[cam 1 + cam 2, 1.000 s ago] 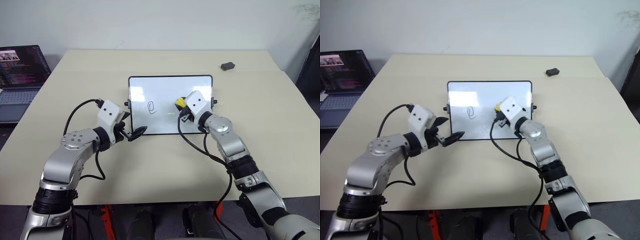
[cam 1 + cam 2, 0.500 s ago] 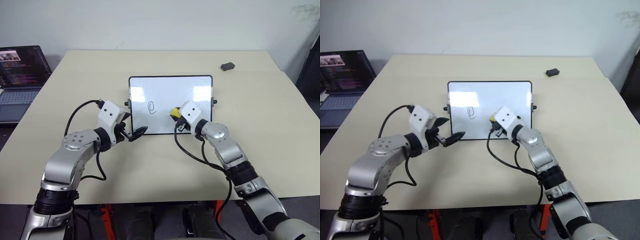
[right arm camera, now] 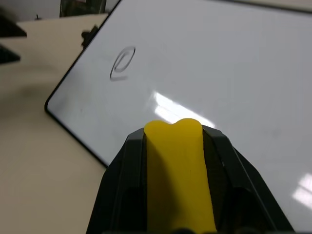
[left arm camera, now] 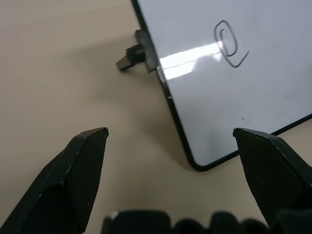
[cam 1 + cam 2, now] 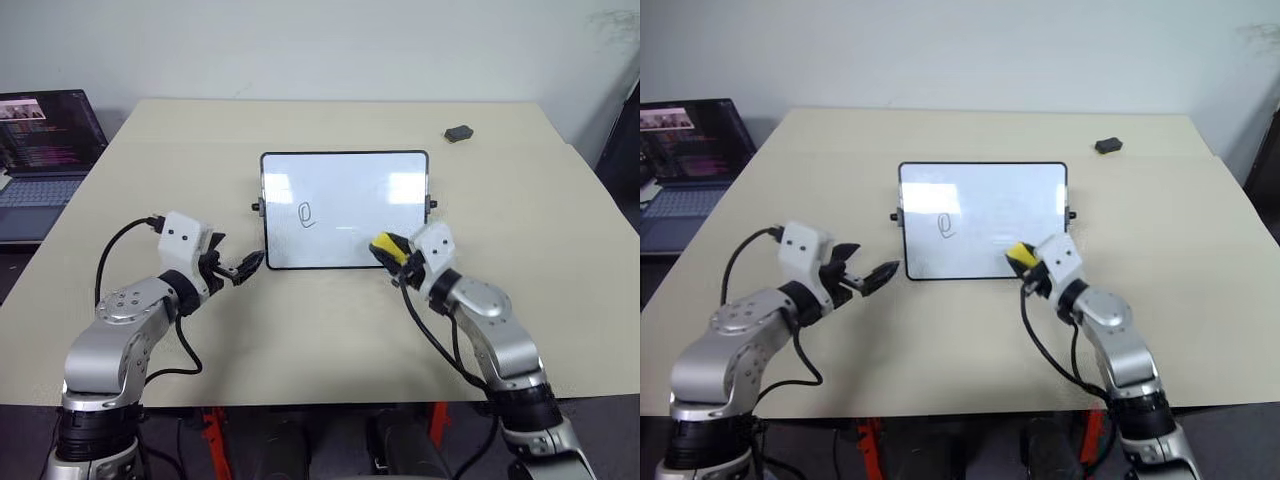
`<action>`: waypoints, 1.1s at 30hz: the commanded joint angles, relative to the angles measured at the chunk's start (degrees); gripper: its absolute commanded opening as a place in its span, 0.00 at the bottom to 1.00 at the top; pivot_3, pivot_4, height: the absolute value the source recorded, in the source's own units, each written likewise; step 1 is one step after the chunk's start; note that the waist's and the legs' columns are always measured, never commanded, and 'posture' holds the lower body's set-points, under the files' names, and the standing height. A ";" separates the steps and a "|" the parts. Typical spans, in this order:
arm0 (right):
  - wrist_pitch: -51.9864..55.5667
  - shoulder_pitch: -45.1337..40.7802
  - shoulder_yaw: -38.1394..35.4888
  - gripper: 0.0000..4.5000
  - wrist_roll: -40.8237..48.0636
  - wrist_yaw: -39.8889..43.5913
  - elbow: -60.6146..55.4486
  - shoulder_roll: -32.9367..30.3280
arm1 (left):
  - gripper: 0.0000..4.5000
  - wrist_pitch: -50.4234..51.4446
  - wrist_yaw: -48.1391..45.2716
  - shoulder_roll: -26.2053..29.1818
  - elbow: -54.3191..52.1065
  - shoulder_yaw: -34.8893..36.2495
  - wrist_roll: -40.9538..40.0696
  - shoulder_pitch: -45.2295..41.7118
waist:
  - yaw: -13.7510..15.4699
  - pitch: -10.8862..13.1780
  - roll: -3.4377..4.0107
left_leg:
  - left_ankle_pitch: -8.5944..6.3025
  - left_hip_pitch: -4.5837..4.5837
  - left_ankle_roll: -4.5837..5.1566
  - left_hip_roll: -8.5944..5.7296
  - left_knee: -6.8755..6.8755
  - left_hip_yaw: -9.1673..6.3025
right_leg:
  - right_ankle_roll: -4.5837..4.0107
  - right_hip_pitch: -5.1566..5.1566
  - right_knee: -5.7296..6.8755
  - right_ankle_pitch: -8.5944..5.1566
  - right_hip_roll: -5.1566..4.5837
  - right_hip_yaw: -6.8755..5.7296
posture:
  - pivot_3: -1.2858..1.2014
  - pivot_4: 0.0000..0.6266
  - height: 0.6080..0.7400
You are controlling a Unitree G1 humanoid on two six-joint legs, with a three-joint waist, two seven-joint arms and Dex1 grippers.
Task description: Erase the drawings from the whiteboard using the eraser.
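The whiteboard (image 5: 345, 190) lies flat in the middle of the table, with one loop-like drawing (image 5: 306, 213) on its left half. My right gripper (image 5: 386, 250) is shut on the yellow eraser (image 5: 384, 245) over the board's near right part, well right of the drawing. In the right wrist view the eraser (image 3: 178, 165) sits between the fingers, with the drawing (image 3: 122, 62) ahead of it. My left gripper (image 5: 247, 266) stands open just left of the board's near left corner, holding nothing. The left wrist view shows that corner between the fingers (image 4: 73, 180) and the drawing (image 4: 228, 44) beyond.
An open laptop (image 5: 40, 150) stands off the table's left side. A small dark grey lump (image 5: 458, 133) lies at the far right of the table. A black knob (image 4: 134, 56) sticks out from the board's left edge.
My right gripper has drawn the eraser back and to the right, to the board's near edge. My left gripper has shifted left, away from the board's near left corner.
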 commanded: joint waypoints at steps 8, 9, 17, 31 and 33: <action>-4.35 -3.65 3.22 0.26 -1.73 0.50 -0.06 -0.65 | 1.00 1.02 6.26 -1.47 -4.36 3.04 0.50 0.39 | -0.07 0.00 -0.01 | 0.03 0.06 -0.03 0.03 0.01 0.01 | 0.19 0.03 0.02 -0.11 0.05 0.01 | 0.52 0.24 1.00; -5.67 -5.24 3.87 0.26 -2.46 0.04 1.39 -0.04 | 1.00 1.46 6.00 -1.03 -4.54 2.95 0.30 0.54 | -0.12 0.00 -0.01 | 0.03 0.06 -0.03 0.03 0.01 0.03 | 0.17 0.03 0.01 -0.10 0.05 0.02 | 0.52 0.24 1.00; -15.32 -20.39 7.83 0.26 -7.23 -3.90 17.40 7.62 | 1.00 4.98 2.26 3.85 -3.65 4.55 -2.31 -1.24 | -0.15 -0.01 -0.01 | 0.03 0.05 -0.04 0.08 -0.02 -0.04 | -0.02 0.02 0.02 0.01 0.11 -0.05 | 0.52 0.24 1.00; -36.71 -48.65 9.33 0.26 -15.87 -11.87 70.06 15.91 | 1.00 3.67 -12.33 12.52 2.26 -2.66 -4.07 -8.29 | -0.32 -0.02 -0.06 | 0.04 -0.09 -0.09 -0.02 -0.08 -0.01 | -0.10 -0.03 -0.16 0.05 -0.06 -0.06 | 0.52 0.24 1.00; -37.81 -46.76 10.73 0.26 -17.57 -10.71 72.34 15.59 | 1.00 3.92 -13.63 13.04 1.89 -2.36 -4.56 -7.38 | -0.53 -0.02 -0.06 | 0.03 -0.14 -0.10 -0.03 -0.09 0.05 | -0.10 -0.09 -0.18 0.05 -0.07 0.00 | 0.52 0.24 1.00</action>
